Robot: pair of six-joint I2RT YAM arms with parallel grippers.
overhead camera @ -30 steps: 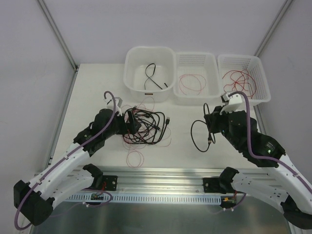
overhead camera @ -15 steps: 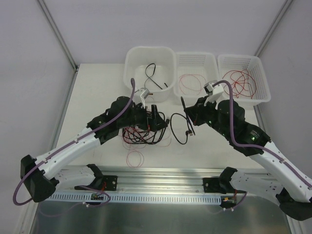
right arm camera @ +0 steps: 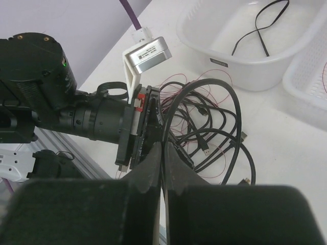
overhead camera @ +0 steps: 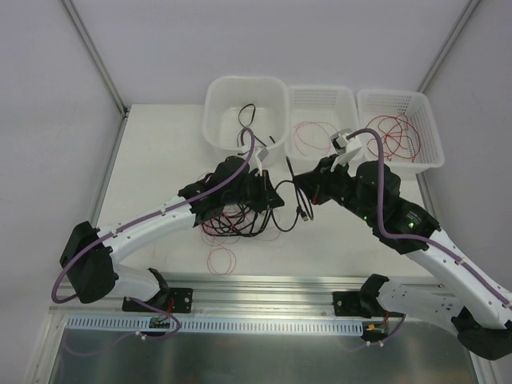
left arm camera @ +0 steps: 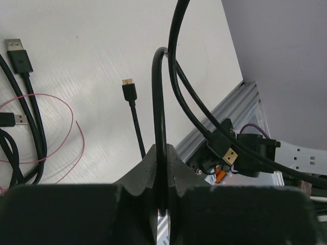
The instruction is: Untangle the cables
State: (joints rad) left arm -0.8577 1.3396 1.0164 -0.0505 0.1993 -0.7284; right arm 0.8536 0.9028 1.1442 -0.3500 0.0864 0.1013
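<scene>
- The left hand (overhead camera: 270,197) has its fingers pressed together on one black cable (left arm camera: 158,112). In the left wrist view this cable rises straight out from between the jaws.
- The right hand (overhead camera: 309,190) is closed too and pinches a black cable. It stands just at 3 o'clock of the left hand, and it seems to hold the same cable.
- Two grips so near to each other on one cable are probably for handing it over from the right hand to the left. One hand can keep it while the other lets go of it.
- The heap of cables (overhead camera: 236,216) lies on the worktop (overhead camera: 160,160), at about 8 o'clock of the left hand. Thick black cables and thin red wires (overhead camera: 222,260) are mixed in it.
- A slack loop of the held cable hangs between the hands, toward 6 o'clock. It looks mostly free of the heap.
- Along the 12 o'clock edge stand a tub (overhead camera: 214,112) holding a black cable, a middle basket (overhead camera: 320,89) and a right basket (overhead camera: 392,93) holding red wires. They seem to be there for sorting by kind.
- The small plug ends may catch in the red loops if the pull is hasty.
</scene>
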